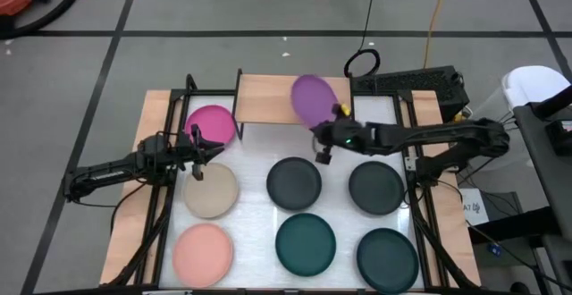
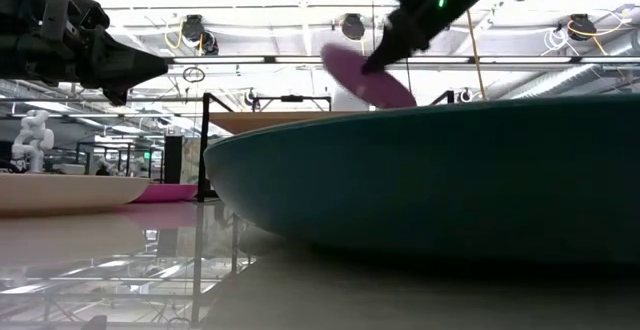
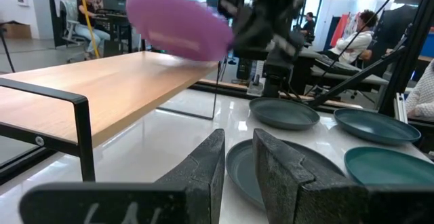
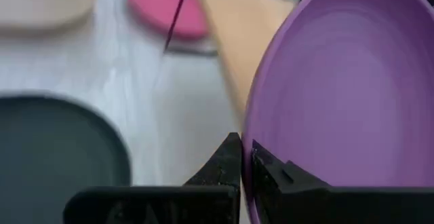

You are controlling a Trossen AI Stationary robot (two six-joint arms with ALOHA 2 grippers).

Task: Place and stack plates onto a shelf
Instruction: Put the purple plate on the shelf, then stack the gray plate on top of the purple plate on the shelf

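My right gripper point(image 1: 332, 123) is shut on the purple plate point(image 1: 312, 97), which hangs in the air over the right part of the light-wood shelf point(image 1: 266, 98); the plate also shows in the low view point(image 2: 366, 76). The magenta plate point(image 1: 211, 123) lies on the table left of the shelf. The beige point(image 1: 211, 190), salmon pink point(image 1: 203, 252), two charcoal point(image 1: 294, 183) point(image 1: 375, 186) and two teal plates point(image 1: 306, 244) point(image 1: 387, 255) lie flat on the white table. My left gripper point(image 1: 198, 152) hovers between the magenta and beige plates, empty, its fingers point(image 3: 203, 173) a narrow gap apart. My right gripper pinches the purple plate's rim point(image 4: 252, 137) between its two fingers, one on the hollow upper face and one on the underside. The fingers come from the table's right side, slanting down. The plate is lifted clear of the shelf board and tilted.
The shelf stands at the table's far middle on thin black legs point(image 3: 83, 139). Cables and a dark box point(image 1: 420, 85) lie behind the table's far right. People sit in the room beyond point(image 3: 352, 37).
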